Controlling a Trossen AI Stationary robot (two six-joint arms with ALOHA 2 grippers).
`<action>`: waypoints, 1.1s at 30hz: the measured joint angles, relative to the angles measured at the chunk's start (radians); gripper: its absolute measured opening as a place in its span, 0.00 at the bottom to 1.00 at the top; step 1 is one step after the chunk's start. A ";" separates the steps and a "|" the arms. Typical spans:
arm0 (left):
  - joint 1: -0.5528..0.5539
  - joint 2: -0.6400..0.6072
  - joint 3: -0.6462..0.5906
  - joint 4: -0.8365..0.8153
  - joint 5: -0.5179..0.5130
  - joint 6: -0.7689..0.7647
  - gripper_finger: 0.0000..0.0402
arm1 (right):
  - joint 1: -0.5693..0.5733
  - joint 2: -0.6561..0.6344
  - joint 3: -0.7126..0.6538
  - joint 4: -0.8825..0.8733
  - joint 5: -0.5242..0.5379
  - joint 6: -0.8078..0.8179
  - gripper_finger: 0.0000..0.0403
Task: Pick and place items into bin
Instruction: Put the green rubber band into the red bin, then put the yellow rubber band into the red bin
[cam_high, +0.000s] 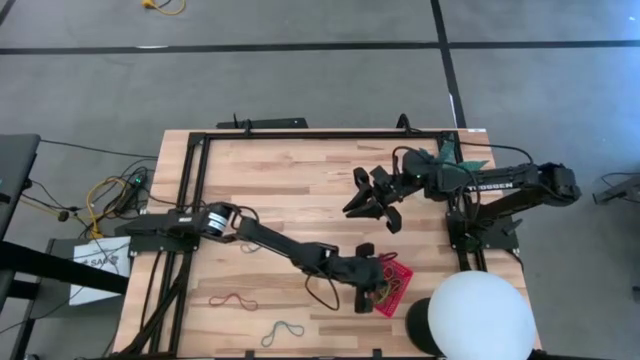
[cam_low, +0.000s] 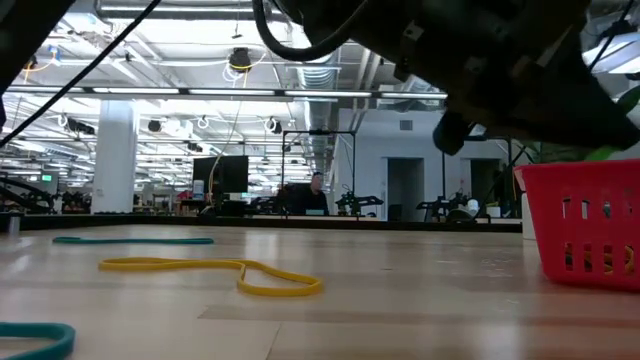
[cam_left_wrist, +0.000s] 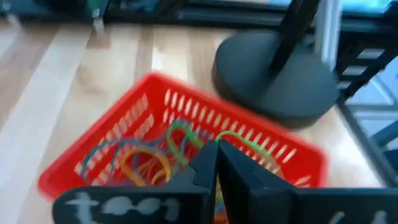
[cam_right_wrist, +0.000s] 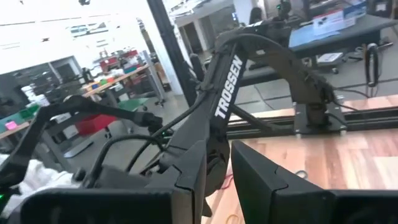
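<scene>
Dome (cam_high: 482, 314) just beside bin (cam_high: 395, 286)

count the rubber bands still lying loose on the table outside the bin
3 show in the high view: a red band near the front left, a green band at the front edge, and a teal-grey band beside the left arm. The left arm may hide others near the bin.

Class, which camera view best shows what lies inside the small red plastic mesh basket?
The left wrist view: it looks down into the small red plastic mesh basket, showing coloured rubber-band loops. The high view shows it partly hidden; the low view, only a wall.
</scene>
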 joint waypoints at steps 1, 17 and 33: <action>0.003 0.000 0.007 -0.019 0.000 0.004 0.00 | -0.003 0.000 0.000 0.000 0.010 0.000 0.18; 0.020 -0.025 0.012 -0.189 0.007 -0.002 0.22 | 0.019 0.000 0.000 -0.045 0.089 -0.001 0.18; -0.131 -0.415 0.014 -1.069 -0.420 -0.372 0.23 | 0.018 -0.001 0.000 -0.226 0.066 -0.036 0.18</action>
